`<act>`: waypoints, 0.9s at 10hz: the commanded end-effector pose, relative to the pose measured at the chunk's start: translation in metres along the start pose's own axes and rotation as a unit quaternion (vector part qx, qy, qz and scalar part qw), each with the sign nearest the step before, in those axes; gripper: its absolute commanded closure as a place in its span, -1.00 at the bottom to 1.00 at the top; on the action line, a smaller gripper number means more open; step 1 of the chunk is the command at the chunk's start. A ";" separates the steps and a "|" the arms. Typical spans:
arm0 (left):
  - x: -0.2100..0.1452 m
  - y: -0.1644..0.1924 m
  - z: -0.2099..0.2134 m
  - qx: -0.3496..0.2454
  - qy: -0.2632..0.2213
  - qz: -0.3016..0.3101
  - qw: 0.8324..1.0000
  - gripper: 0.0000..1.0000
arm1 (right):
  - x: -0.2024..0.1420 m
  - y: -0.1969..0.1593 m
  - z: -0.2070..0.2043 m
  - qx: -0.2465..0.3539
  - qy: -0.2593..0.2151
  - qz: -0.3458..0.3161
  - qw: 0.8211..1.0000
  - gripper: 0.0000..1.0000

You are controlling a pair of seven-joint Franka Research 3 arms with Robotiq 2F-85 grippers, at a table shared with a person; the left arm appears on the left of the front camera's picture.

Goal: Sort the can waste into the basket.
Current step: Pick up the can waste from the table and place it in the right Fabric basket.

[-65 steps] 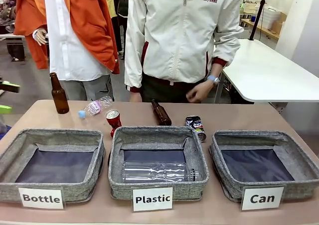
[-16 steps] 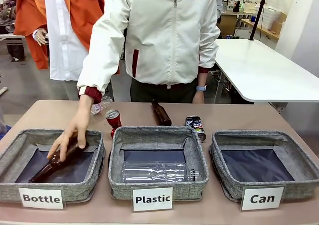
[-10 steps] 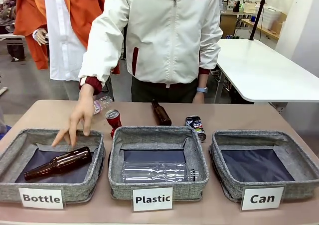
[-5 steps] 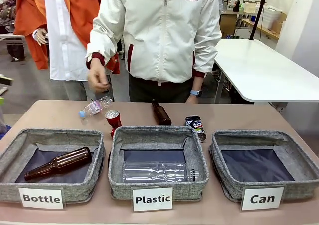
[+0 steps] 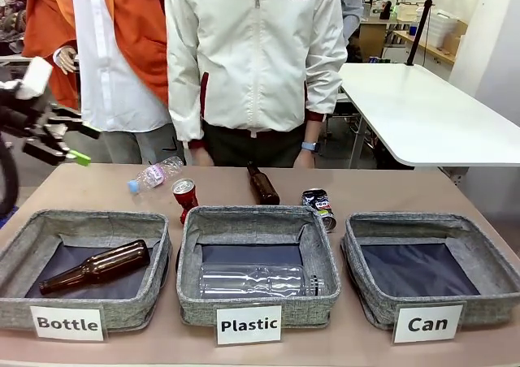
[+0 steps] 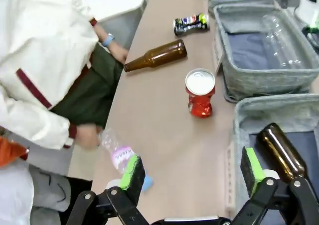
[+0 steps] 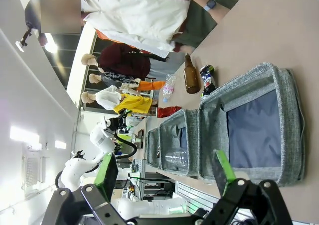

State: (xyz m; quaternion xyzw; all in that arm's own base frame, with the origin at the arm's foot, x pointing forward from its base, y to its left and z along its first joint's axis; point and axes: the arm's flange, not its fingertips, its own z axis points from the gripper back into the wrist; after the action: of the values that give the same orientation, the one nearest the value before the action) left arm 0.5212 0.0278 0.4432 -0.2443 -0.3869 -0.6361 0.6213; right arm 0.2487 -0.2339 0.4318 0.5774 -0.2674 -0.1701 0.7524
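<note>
Crushed red metal can (image 5: 184, 195) and crushed black printed can (image 5: 319, 206) are both lying on the far part of the brown table (image 5: 406, 184), so your grey woven "Can" basket (image 5: 422, 218) on the right is empty and you've got it all left to do, with the left gripper (image 6: 192, 168) and right gripper (image 7: 164, 169) wide open, holding nothing.
</note>
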 end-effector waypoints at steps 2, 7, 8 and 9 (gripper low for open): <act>-0.003 0.038 -0.058 -0.088 0.031 -0.039 0.995 -1.00 | 0.002 0.000 -0.001 0.014 -0.008 0.012 1.000 -1.00; -0.031 0.089 -0.140 -0.235 0.003 -0.106 0.966 -1.00 | 0.002 0.000 -0.001 0.014 -0.008 0.012 1.000 -1.00; -0.033 0.091 -0.150 -0.249 -0.011 -0.114 0.962 -1.00 | 0.002 0.000 -0.001 0.014 -0.008 0.012 1.000 -1.00; -0.034 0.093 -0.157 -0.261 -0.020 -0.111 0.959 -1.00 | 0.002 0.000 -0.001 0.014 -0.008 0.012 1.000 -1.00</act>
State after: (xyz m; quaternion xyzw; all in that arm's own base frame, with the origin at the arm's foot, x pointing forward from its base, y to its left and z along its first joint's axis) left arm 0.6333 -0.0716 0.3380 -0.3539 -0.2490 -0.7686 0.4713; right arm 0.2487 -0.2339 0.4318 0.5775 -0.2673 -0.1701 0.7524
